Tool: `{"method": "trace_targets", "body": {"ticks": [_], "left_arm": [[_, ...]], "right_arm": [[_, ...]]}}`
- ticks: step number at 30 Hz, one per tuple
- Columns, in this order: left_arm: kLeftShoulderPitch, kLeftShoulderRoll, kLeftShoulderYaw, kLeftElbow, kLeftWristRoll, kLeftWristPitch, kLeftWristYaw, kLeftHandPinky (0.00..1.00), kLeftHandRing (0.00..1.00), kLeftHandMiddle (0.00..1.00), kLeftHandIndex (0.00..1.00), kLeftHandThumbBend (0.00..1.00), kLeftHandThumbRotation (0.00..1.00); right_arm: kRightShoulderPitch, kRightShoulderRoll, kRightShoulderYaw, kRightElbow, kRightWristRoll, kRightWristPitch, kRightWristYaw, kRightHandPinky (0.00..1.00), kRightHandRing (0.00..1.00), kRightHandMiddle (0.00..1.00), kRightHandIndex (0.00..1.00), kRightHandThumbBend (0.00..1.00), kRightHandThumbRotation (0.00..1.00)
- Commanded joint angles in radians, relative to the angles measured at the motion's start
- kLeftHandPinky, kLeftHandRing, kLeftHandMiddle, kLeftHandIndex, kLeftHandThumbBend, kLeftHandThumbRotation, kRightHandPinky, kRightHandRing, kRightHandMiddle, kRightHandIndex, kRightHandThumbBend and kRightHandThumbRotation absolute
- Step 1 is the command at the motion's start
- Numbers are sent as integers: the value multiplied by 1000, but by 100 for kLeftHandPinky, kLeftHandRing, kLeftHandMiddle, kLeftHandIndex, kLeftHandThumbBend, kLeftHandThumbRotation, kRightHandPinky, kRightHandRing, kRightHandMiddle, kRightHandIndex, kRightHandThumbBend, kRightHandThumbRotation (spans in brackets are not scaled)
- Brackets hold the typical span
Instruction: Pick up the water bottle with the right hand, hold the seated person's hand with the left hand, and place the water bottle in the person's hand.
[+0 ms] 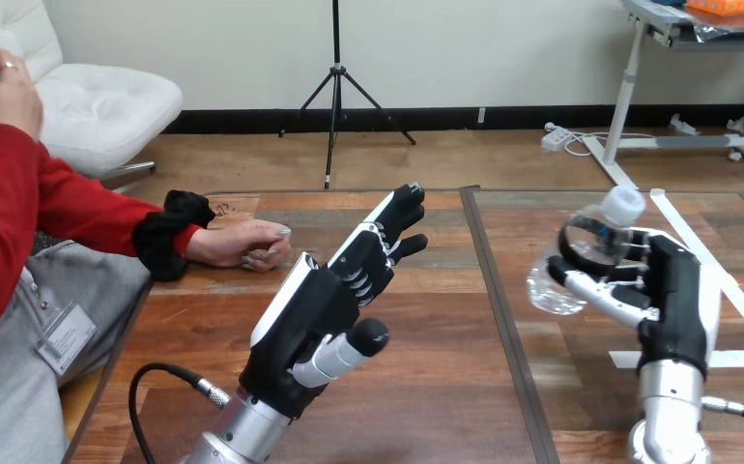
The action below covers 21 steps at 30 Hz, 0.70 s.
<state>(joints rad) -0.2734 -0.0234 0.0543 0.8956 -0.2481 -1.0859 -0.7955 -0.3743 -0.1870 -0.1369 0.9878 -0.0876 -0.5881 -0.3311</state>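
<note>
A clear water bottle (pixel 581 253) with a white cap is lifted above the right side of the table, tilted with the cap up and to the right. My right hand (pixel 672 285) is shut on it, fingers and thumb curled round its body. My left hand (pixel 325 295) hangs open above the table's middle, fingers straight and pointing away, thumb out to the right. The person's hand (pixel 247 245) rests on the table at the left, loosely curled. It lies just left of my left hand's fingers and apart from them. The person's other hand (pixel 3 92) is raised at the view's upper left.
The wooden table (pixel 445 387) has a dark seam down its middle. White tape lines (pixel 726 290) run across its right side. The person sits at the left edge, with a red sleeve (pixel 49 198) over the table's corner.
</note>
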Motion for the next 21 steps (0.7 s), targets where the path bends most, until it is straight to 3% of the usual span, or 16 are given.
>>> {"method": "trace_targets", "body": {"ticks": [1, 7, 10, 14, 21], "left_arm": [[-37, 32, 11, 2, 91, -81, 94, 91, 98, 99, 97, 100, 82], [-29, 64, 23, -30, 210, -93, 198, 91, 98, 99, 98, 100, 80], [-28, 77, 30, -45, 256, -104, 241, 93, 99, 100, 99, 100, 76], [-24, 110, 70, -90, 421, -128, 364, 93, 99, 100, 99, 100, 76], [-31, 131, 118, -129, 561, -173, 518, 82, 91, 93, 94, 100, 68]], "right_arm": [[5, 22, 42, -247, -32, 6, 22, 33, 42, 55, 52, 83, 0], [53, 31, 68, -353, -55, 43, 36, 32, 40, 55, 52, 83, 0], [70, 38, 72, -384, -42, 45, 63, 31, 38, 54, 52, 82, 0], [95, 41, 85, -424, -66, 58, 68, 31, 37, 54, 52, 83, 0], [132, 49, 100, -479, -68, 68, 96, 32, 38, 55, 52, 83, 0]]}}
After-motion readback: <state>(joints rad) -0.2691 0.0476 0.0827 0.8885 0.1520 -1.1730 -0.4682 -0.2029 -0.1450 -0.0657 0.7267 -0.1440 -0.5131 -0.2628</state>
